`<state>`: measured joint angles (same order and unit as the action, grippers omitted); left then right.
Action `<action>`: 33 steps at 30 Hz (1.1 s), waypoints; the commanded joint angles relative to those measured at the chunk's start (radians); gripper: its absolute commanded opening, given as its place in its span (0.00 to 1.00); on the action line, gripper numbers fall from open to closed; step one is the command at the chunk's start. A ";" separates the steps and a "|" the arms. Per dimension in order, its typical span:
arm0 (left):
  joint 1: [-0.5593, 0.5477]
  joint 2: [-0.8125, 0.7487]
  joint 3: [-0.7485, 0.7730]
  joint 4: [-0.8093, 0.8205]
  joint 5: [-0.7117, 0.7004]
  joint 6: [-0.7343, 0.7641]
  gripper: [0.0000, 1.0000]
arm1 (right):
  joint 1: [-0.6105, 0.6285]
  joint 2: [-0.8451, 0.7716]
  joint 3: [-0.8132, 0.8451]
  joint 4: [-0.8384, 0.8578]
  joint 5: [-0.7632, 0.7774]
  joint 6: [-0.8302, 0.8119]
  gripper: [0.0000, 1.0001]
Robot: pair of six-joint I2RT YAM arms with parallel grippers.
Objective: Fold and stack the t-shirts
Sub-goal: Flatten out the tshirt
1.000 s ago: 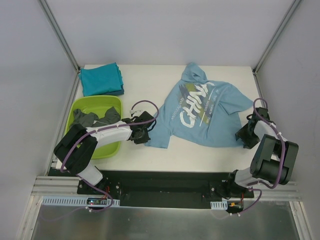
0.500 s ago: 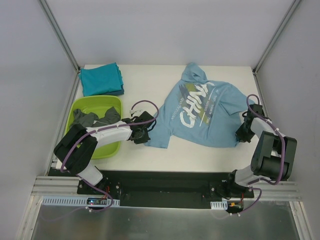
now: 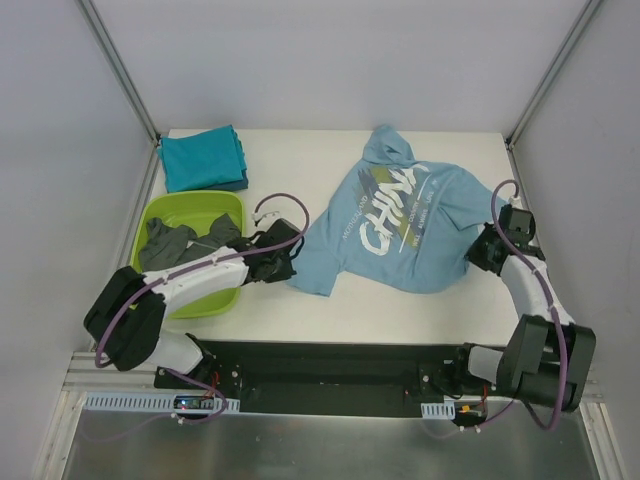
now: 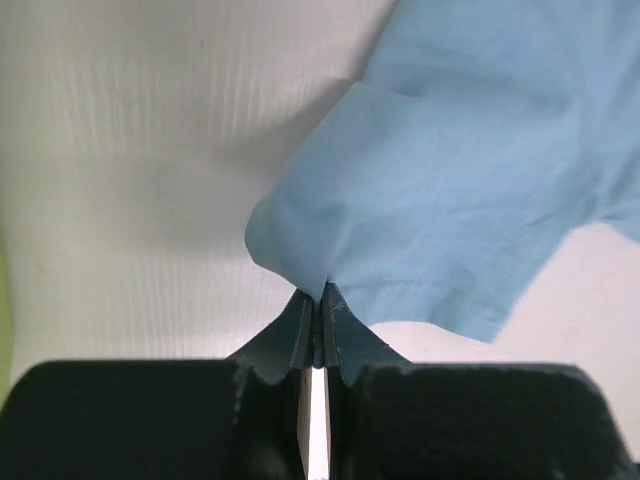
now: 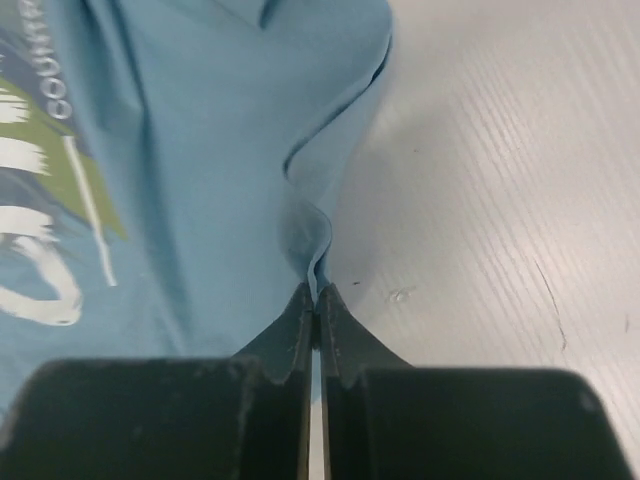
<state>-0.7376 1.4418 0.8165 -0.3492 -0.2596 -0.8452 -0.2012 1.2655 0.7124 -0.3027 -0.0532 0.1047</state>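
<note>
A white table (image 3: 300, 165) is seen, on which a light blue printed t-shirt (image 3: 400, 235) is spread from centre toward three o'clock, folded teal t-shirts (image 3: 203, 160) are stacked at ten o'clock, and a lime-green tub (image 3: 185, 197) is set at nine o'clock.
</note>
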 commanded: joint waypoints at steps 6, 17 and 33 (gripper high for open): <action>0.009 -0.308 0.255 -0.013 -0.151 0.175 0.00 | 0.002 -0.319 0.294 -0.332 0.047 -0.010 0.00; 0.007 -0.494 0.740 0.019 -0.054 0.497 0.00 | 0.000 -0.459 0.865 -0.616 0.217 -0.051 0.00; 0.009 -0.443 1.247 0.019 0.192 0.670 0.00 | 0.002 -0.362 1.495 -0.714 0.177 -0.097 0.00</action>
<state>-0.7376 0.9440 1.9945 -0.3653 -0.0704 -0.2455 -0.2012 0.8192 2.2120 -0.9913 0.1154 0.0315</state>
